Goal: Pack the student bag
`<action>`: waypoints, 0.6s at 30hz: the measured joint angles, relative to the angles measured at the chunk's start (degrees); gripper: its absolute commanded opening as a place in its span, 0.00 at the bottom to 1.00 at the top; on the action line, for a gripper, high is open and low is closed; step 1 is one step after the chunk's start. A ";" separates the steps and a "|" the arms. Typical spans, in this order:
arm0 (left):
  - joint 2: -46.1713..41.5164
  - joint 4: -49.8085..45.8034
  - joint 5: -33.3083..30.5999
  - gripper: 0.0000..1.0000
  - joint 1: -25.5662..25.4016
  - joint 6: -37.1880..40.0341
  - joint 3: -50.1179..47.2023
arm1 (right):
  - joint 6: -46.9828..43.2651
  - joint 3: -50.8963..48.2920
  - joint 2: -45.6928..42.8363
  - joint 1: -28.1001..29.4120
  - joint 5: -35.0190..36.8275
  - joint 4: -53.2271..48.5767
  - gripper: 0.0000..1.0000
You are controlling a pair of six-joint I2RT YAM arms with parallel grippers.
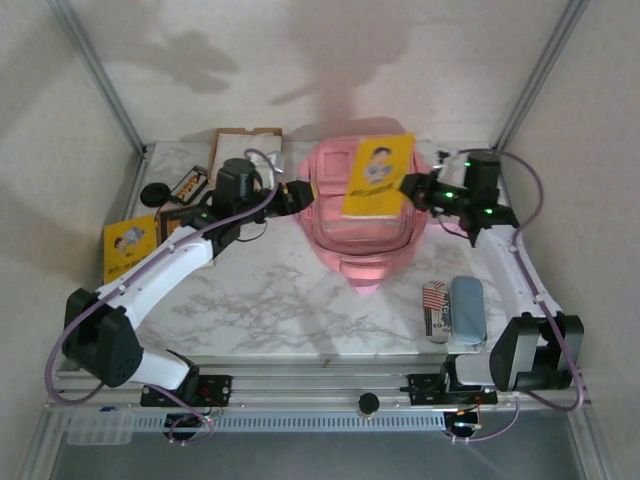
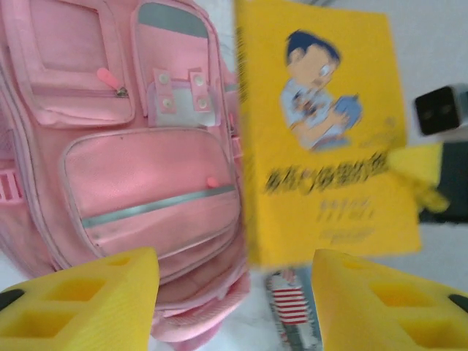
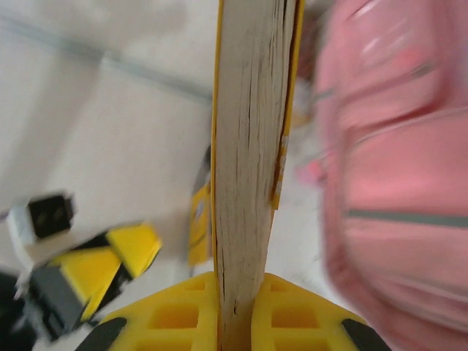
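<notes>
One student bag (image 1: 360, 245) lies flat on the marble table (image 1: 270, 300), front pockets facing up, in the middle of the far half and between the two arms. In the left wrist view the bag (image 2: 146, 168) shows several zip pockets and a grey stripe across the lower one.

Above its far end hangs one yellow book (image 1: 378, 175) with a cartoon boy on the cover, held clear of the fabric. The right gripper (image 1: 412, 186) is clenched on the book's right edge. In the right wrist view its yellow fingers (image 3: 175, 318) press both sides of the page block (image 3: 252, 146), with the bag (image 3: 398, 183) blurred to the right. The left gripper (image 1: 297, 196) sits just beside the bag's left edge, released. In its own view the two fingers (image 2: 80, 300) stand well apart with nothing between them, and the book (image 2: 322, 139) is beyond them.

Further out, a second yellow book (image 1: 130, 245) lies flat at the left side of the table. Two cases lie side by side near the right arm's base: one striped case (image 1: 435, 308) and one blue-grey case (image 1: 467, 310). One cardboard box (image 1: 248, 138) sits at the far left edge
</notes>
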 measured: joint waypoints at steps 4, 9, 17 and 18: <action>9.55 -6.16 -5.60 0.68 -6.56 13.84 8.13 | -2.19 -1.62 -2.58 -9.11 2.64 -3.17 0.00; 22.21 -11.06 -11.91 0.78 -14.23 29.22 16.24 | -3.85 -3.69 -4.44 -17.09 3.50 -5.95 0.00; 36.83 -19.06 -17.11 0.83 -17.44 43.89 27.50 | -4.28 -5.77 -5.53 -22.23 3.41 -6.91 0.00; 37.97 -19.91 -17.25 0.83 -17.44 44.89 28.59 | -4.26 -5.86 -5.53 -22.32 3.41 -6.88 0.00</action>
